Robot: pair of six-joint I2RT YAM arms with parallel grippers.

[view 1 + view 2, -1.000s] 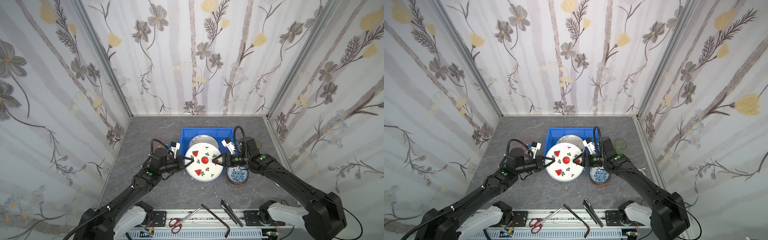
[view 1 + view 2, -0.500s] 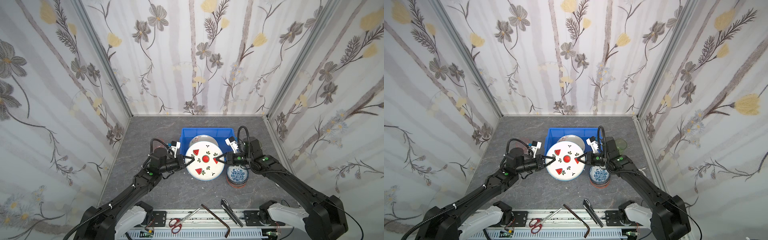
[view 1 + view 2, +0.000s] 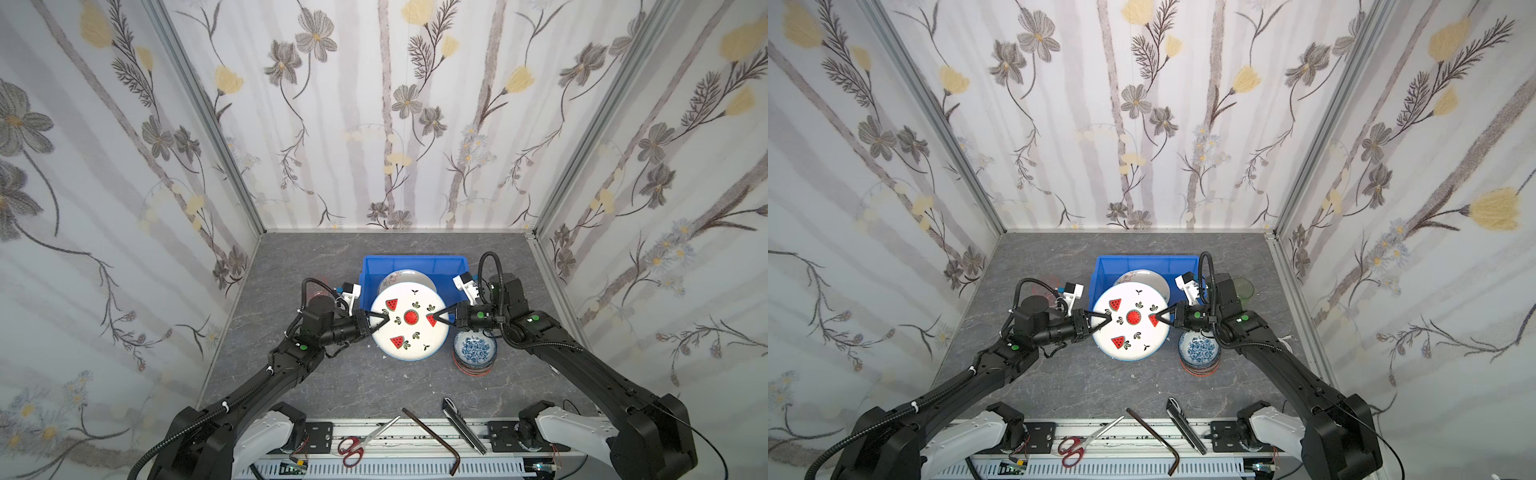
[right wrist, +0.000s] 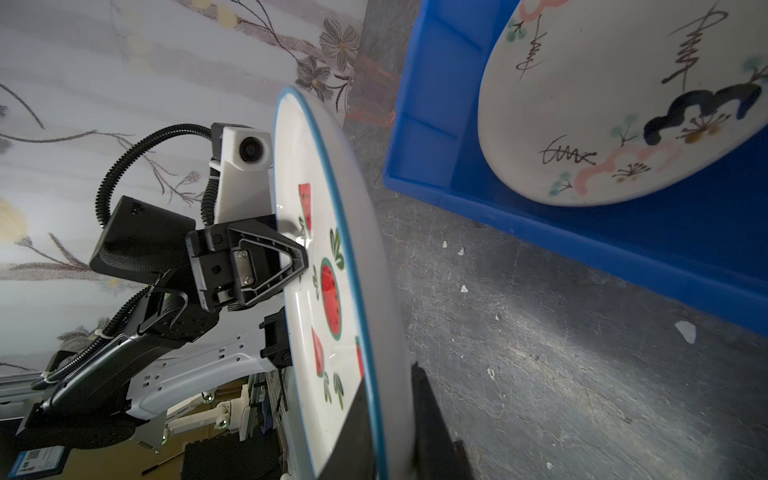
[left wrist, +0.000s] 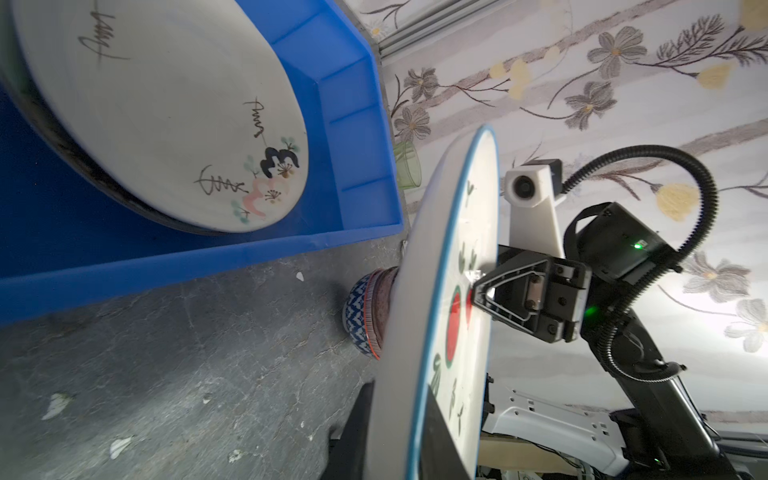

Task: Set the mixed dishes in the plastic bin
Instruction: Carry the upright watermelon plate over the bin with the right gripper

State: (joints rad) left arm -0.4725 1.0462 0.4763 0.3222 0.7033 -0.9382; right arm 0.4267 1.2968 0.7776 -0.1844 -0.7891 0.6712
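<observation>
Jointly, left end effector (image 3: 385, 320), right end effector (image 3: 435, 318) pinch watermelon plate (image 3: 415, 347), opposite rims.

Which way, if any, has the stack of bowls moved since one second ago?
No. The stack of bowls keeps its place in front of the right corner of the plastic bin.

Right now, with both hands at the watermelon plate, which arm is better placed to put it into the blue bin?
Neither clearly. In its wrist view the right hand pinches the rim of the watermelon plate, close to the blue bin. The left hand pinches the opposite rim.
</observation>
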